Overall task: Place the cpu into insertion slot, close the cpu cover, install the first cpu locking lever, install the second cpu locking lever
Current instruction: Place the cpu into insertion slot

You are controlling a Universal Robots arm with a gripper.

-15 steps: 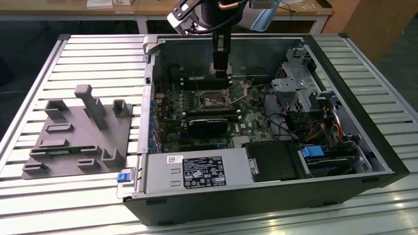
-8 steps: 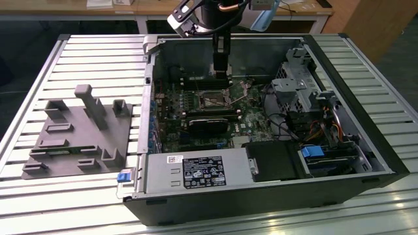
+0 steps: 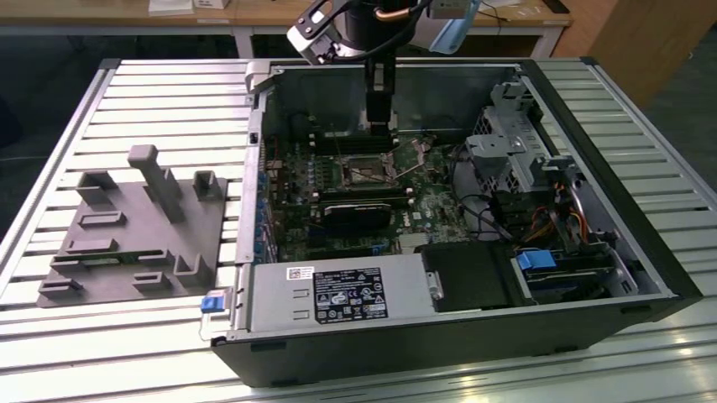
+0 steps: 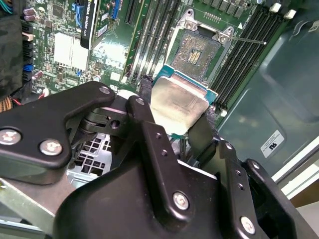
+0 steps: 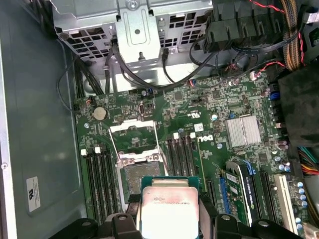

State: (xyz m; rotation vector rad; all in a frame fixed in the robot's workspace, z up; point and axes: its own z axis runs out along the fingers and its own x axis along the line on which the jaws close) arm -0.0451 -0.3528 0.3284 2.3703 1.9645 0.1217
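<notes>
Gripper clamps the cpu by its edges; I see it held over the bare socket on the motherboard, not yet seated, with the cpu cover flipped open just beside the socket.

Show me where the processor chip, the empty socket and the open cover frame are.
Chip (image 5: 169,209): first wrist view, centre of its silvery top.
Socket (image 4: 197,50): second wrist view, middle of its pin field.
Cover (image 5: 130,123): first wrist view, end bar of the open frame.
</notes>
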